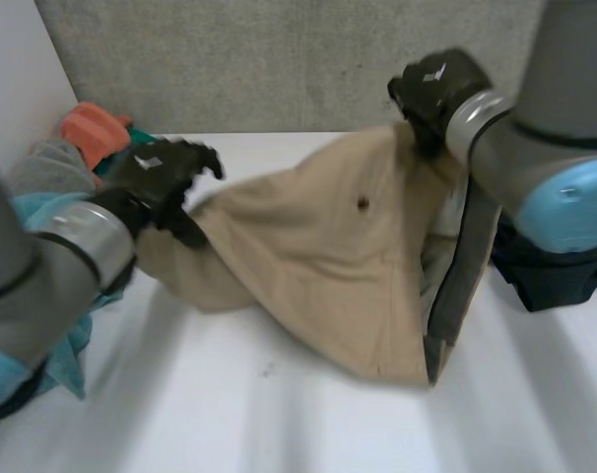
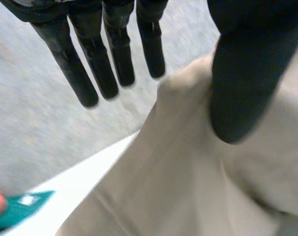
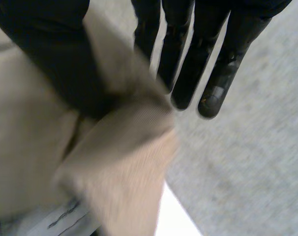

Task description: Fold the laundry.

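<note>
A tan garment (image 1: 318, 256) with a dark button hangs stretched between my two hands above the white table (image 1: 279, 414). My left hand (image 1: 165, 177) holds its left end low. There the thumb (image 2: 242, 98) presses the tan garment (image 2: 188, 177) toward the palm while the fingers (image 2: 114, 64) stay straight past its edge. My right hand (image 1: 436, 89) holds the other end high at the back. Its thumb (image 3: 50, 59) pinches a fold of the tan garment (image 3: 119, 152) against straight fingers (image 3: 188, 64). The pale inside of the garment's waist hangs below the right hand.
A pile of laundry (image 1: 72, 158) in orange, grey, teal and light blue lies at the table's left, behind my left arm. A black object (image 1: 555, 271) sits at the right edge. A grey wall (image 1: 279, 59) stands behind the table.
</note>
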Robot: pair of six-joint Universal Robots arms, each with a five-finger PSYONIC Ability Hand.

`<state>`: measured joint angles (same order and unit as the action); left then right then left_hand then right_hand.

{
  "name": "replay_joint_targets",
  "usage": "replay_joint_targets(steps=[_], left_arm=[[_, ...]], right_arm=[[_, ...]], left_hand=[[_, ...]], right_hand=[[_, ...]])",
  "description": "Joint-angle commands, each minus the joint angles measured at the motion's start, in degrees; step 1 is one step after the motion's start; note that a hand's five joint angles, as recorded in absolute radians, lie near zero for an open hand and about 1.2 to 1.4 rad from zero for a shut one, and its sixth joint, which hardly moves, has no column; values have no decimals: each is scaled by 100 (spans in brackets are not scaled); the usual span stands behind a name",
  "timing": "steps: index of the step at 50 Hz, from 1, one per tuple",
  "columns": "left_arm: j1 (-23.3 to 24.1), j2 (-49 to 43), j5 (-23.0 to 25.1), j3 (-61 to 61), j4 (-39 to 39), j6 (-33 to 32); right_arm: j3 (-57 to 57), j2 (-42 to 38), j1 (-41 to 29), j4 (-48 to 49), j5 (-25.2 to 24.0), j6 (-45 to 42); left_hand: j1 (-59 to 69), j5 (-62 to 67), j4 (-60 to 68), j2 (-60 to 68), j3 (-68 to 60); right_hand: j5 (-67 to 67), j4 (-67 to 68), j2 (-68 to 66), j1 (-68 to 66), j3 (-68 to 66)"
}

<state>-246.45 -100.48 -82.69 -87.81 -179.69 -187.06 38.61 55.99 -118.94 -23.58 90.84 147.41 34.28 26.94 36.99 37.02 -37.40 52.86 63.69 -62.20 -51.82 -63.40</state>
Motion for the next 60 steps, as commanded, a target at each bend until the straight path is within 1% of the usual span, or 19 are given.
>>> replay_joint_targets(steps=[1,3,6,9,10,13,14,17,18,21,24,29,35,39,41,42,50,56,60], left_arm=[[264,-1026,-72,353,-57,-41],[255,-1000,-72,309,-66,-50],[176,-824,-72,212,-75,-67],[-104,-481,-72,28,-66,-76],[-253,-359,-63,-60,-66,-76],[-430,-226,-54,-183,-57,-68],[-474,-156,-54,-253,-40,-67],[-492,-112,-54,-420,-4,-59],[-501,-112,-45,-578,30,-67],[-483,-120,-45,-833,83,-67],[-431,-182,-54,-1115,75,-67],[-404,-681,-45,-1230,-101,-67],[-395,-1235,-89,-984,-303,-67],[-395,-1474,-203,-852,-400,-67],[-395,-1544,-283,-790,-426,-67],[-387,-1579,-309,-755,-435,-67],[-360,-1536,-318,-676,-540,-67],[-281,-1395,-335,-658,-611,-67],[-263,-1211,-327,-658,-611,-67]], right_arm=[[-1137,-1354,-32,-94,838,51],[-988,-1222,-33,-147,874,60],[-338,-705,-33,-305,795,68],[532,-10,-33,-323,602,138],[934,270,-33,-323,453,252],[1507,614,-33,-340,189,507],[1866,746,-15,-349,-12,691],[2395,861,3,-358,-303,964],[2745,905,20,-358,-513,1104],[3413,984,29,-288,-830,1298],[3828,1028,38,-16,-936,1352],[4531,976,-24,1265,-910,1431],[4638,449,-41,2102,-840,1440],[4507,142,-41,2339,-805,1440],[4436,36,-41,2402,-770,1440],[4340,-52,-33,2437,-735,1440],[4111,-369,-41,2428,-699,1457],[3979,-545,-41,2428,-699,1510],[3961,-589,-41,2419,-699,1510]], left_hand=[[-2238,-2505,-2510,-2512,2550],[-2238,-2505,-2510,-2512,2550],[-2205,-2471,-2476,-2478,2516],[-2154,-2421,-2426,-2428,2466],[-2121,-2387,-2392,-2395,2433],[-1970,-2236,-2241,-2243,2281],[-1936,-2202,-2207,-2209,2247],[-1568,-1834,-1839,-1841,1879],[-1266,-1532,-1537,-1539,1577],[-1212,-1479,-1484,-1486,1524],[-1212,-1479,-1484,-1486,1524],[-1195,-1462,-1467,-1469,1507],[-1145,-1412,-1417,-1419,1457],[-305,-572,-577,-579,617],[301,35,30,28,10],[968,701,696,694,-656],[4014,3748,3743,3741,-3703],[4473,4206,4202,4199,-4161],[4572,4306,4301,4298,-4260]], right_hand=[[-5286,-5369,5220,4182,5340],[-5286,-5369,5220,4182,5340],[-5286,-5369,5220,4182,5340],[-5286,-5369,5220,4182,5340],[-5286,-5369,5220,4182,5340],[-5286,-5369,5220,4182,5340],[-5286,-5369,5220,4182,5340],[-5286,-5369,5220,4182,5340],[-5013,-5095,4946,3908,5066],[-4942,-5024,4875,3837,4995],[-4925,-5007,4858,3821,4979],[-4808,-4890,4741,3703,4861],[-4522,-4604,4456,3418,4576],[-4219,-4301,4152,3114,4273],[-4034,-4117,3968,2930,4088],[-3933,-4016,3867,2829,3987],[-3781,-3863,3715,2677,3835],[-3244,-3327,3178,2140,3298],[-1852,-1934,1785,747,1906]])
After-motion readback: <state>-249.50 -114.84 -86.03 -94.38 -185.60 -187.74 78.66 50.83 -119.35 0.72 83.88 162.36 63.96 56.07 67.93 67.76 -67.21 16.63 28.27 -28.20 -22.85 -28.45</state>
